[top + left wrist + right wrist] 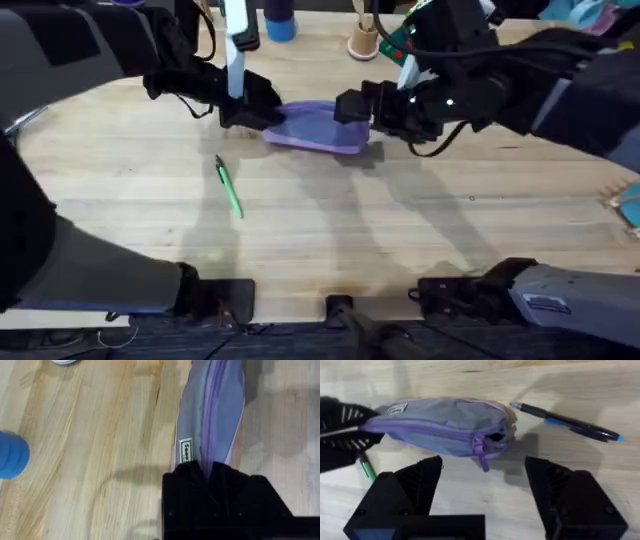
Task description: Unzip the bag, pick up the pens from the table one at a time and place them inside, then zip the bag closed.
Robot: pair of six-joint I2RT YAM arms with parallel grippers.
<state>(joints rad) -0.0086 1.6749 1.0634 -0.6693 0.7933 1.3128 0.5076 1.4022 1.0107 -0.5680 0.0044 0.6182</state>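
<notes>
The lavender bag (318, 128) is held up above the table (400, 230) at mid-back, its zipper (425, 430) running along its length. My left gripper (252, 110) is shut on the bag's left end (207, 467). The right gripper (358, 108) is open, its black fingers (415, 485) spread just short of the bag's other end, where the purple zipper pull (480, 454) hangs down. The green pen (229, 187) lies in front of the bag, to its left. The dark blue-black pen (565, 422) lies just past the bag's zipper-pull end.
A blue cylinder (280, 25), a white upright piece (237, 35) and a wooden spool (362, 40) stand along the back edge. A teal item (630, 205) sits at the right edge. The broad front half of the tabletop is bare wood.
</notes>
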